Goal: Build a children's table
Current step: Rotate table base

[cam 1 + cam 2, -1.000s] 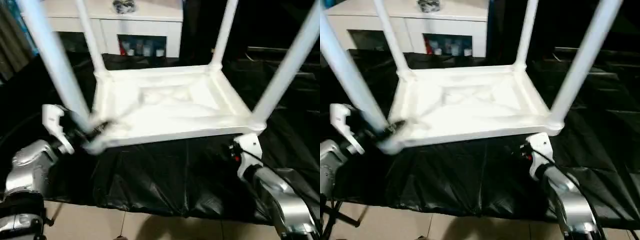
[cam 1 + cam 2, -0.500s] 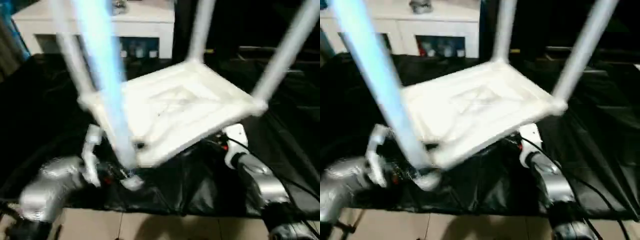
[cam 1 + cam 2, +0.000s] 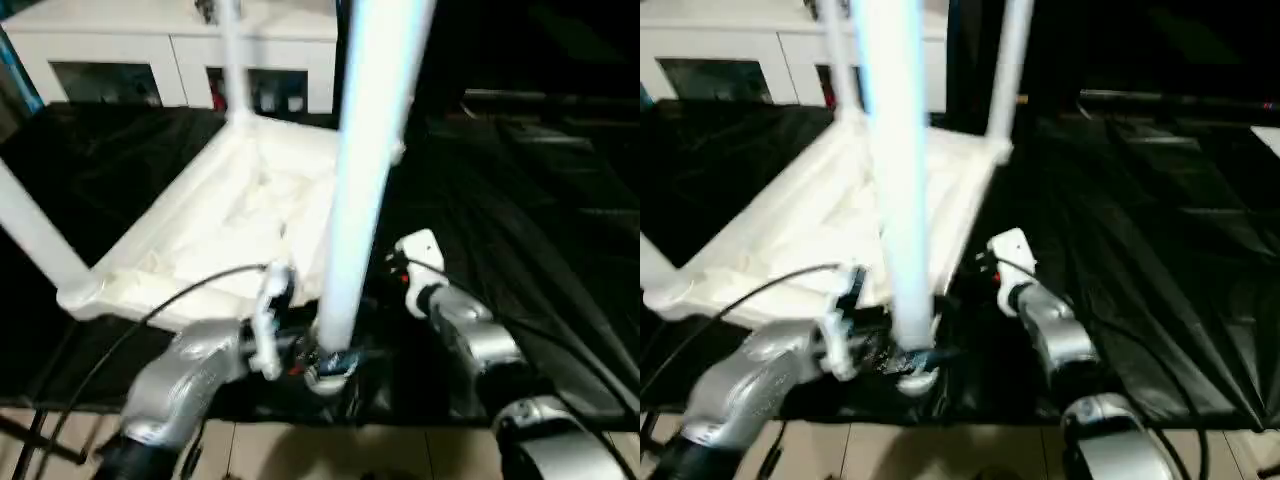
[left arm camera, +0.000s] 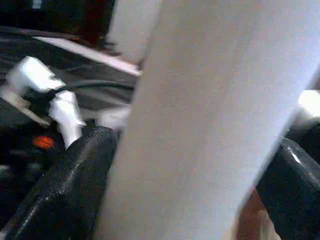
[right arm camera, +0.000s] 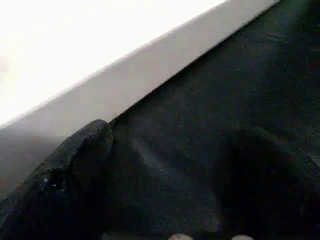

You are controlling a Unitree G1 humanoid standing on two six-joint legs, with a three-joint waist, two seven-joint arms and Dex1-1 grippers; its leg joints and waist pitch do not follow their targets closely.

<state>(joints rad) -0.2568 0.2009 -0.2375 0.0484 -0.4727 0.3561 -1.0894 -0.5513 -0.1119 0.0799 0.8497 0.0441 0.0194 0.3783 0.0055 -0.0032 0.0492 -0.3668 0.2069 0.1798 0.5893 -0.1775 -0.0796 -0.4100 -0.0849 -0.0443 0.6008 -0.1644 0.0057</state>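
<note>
The children's table (image 3: 225,215) lies upside down on black cloth, turned at an angle, its white legs pointing up. The nearest leg (image 3: 365,170) rises from the corner closest to me. My left gripper (image 3: 325,360) is closed around the base of that leg; in the left wrist view the leg (image 4: 200,125) sits between the two black fingers (image 4: 65,190). My right gripper (image 3: 395,268) is at the table's right edge, just past that corner. It is open in the right wrist view, one finger (image 5: 75,160) below the white edge (image 5: 125,75), with only cloth between its fingers.
A white cabinet (image 3: 120,40) with glass doors stands at the back. Black cloth (image 3: 520,200) covers the work surface and ends at pale floor tiles (image 3: 300,455) near me. A black cable (image 3: 150,310) loops over my left forearm.
The table has swung round on the cloth. The leg held by my left gripper moved from the left to the near middle, and the left arm went with it. The right gripper stayed beside the table.
</note>
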